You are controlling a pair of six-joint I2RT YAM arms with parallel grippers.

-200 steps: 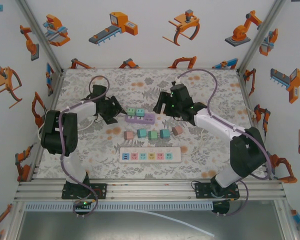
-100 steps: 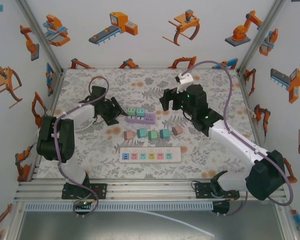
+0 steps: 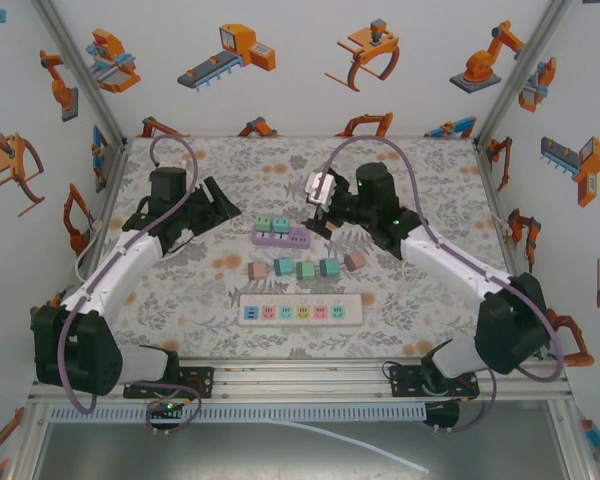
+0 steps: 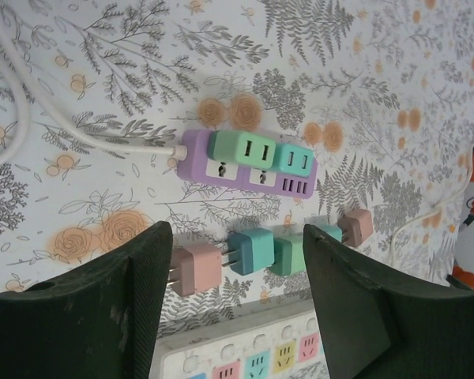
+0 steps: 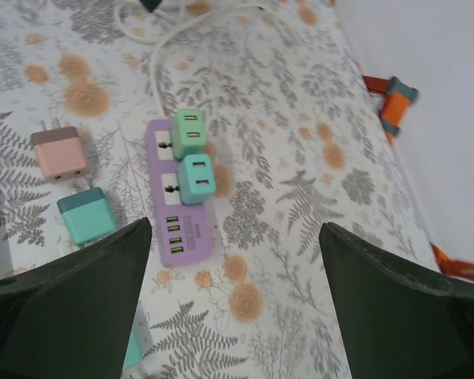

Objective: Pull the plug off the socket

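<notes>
Claws first: your left claw is open, fingers well apart, gripping nothing and touching nothing. Your right claw is the same, spread wide and empty, hanging above the table.

Change over the last second: your left arm swung its elbow out toward the near edge, and the left claw backed off a little from the cable end of the purple strip. Your right arm lifted and reached out, then came back in, so the right claw now sits just beyond the strip's far end. The strip hasn't shifted. The green plug and the teal plug are as before, both seated side by side in it.

Meaning, as I judge it: that was repositioning only. No pull has started and the task is at its opening.

Outward: the white cable runs off the strip's end. A row of loose plugs lies just nearer you than the purple strip. The white strip is nearer still, with nothing plugged in.

Next you'd likely need one claw down over a seated plug and closed on its sides. The strip is unheld, so it may lift with the plug. Pin it with the other claw.
</notes>
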